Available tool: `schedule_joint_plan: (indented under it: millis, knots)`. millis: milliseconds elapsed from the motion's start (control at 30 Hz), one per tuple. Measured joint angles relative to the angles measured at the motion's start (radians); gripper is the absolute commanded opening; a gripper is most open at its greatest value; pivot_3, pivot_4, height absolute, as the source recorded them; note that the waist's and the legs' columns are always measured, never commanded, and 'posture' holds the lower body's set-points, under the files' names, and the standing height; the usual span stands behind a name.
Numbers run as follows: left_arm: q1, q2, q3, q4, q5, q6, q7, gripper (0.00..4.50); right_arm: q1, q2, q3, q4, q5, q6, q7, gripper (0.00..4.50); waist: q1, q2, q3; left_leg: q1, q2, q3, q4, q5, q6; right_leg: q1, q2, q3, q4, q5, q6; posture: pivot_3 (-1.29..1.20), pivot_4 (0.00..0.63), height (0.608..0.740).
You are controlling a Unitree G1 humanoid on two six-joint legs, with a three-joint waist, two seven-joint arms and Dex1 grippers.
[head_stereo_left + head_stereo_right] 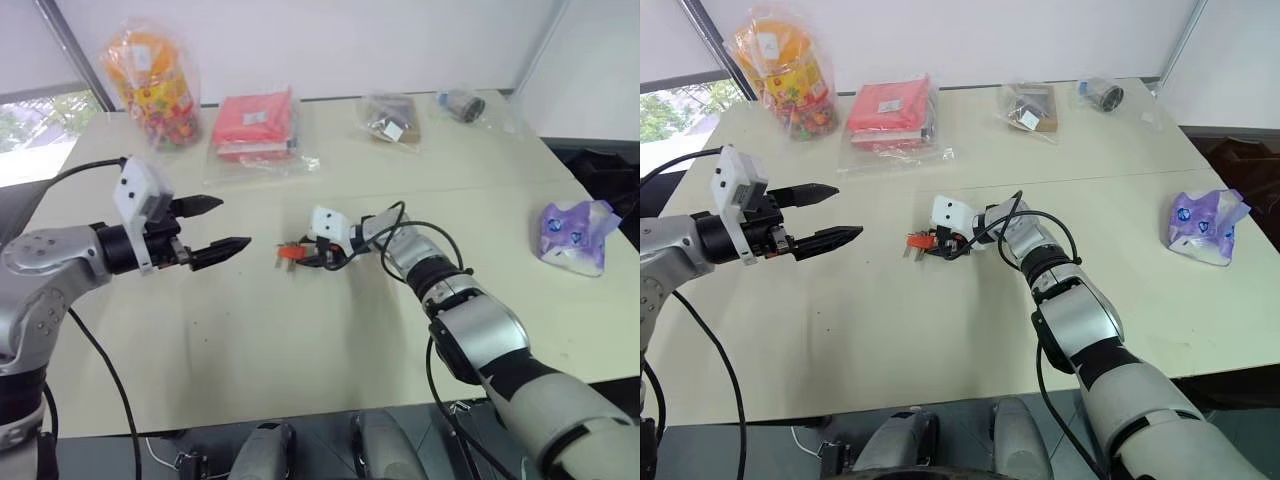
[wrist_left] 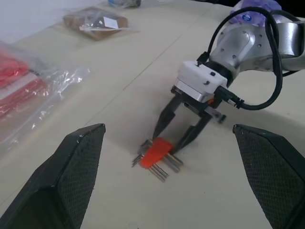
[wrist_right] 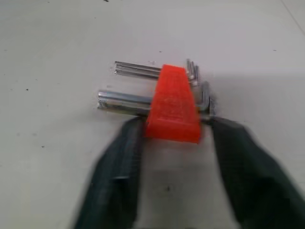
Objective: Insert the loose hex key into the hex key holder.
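- We see a bright, evenly lit scene; the pale table reads clearly with no dim corners.
- Daylight shows at a window on the robot's left, washed out to near white.
- Shadows are soft and short: a faint one lies under the right gripper and beside the hex key holder.
- Mild glare glints on the clear plastic bags at the table's far side.
- In the right wrist view, the black fingers are blurred and smeared, and the hex key holder's edges look soft.
- In the left wrist view, the far table edge is out of focus.
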Motion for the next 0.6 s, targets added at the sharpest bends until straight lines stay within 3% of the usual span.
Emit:
schedule_joint_plan:
  millis: [267,367,600]
  knots:
    - [0.0,0.0,0.0,0.0,0.001,-0.004,0.005,4.5,0.01,-0.009,0.028,-0.014,-0.031,-0.066,-0.084,0.99,0.001,0.0,0.0,0.001,0.0,0.0,0.0,0.0,0.0,0.001,0.0,0.0,0.0,0.0,0.0,0.0,0.15,0.74]
    - [-0.003,-0.004,0.0,0.006,0.004,-0.009,0.006,4.5,0.025,-0.05,0.075,-0.047,-0.115,-0.192,-0.255,0.99,0.005,0.0,0.0,0.001,-0.001,0.0,0.0,0.0,0.0,0.001,0.0,0.0,0.0,0.0,0.0,0.0,0.15,0.74]
    - [-0.098,-0.039,-0.034,0.099,0.021,-0.043,-0.005,4.5,0.031,-0.279,0.143,-0.238,-0.377,-0.473,-0.725,0.99,0.012,0.0,0.0,-0.003,-0.001,0.001,-0.001,0.0,-0.001,-0.005,0.001,-0.001,0.001,0.0,0.0,0.0,0.15,0.74]
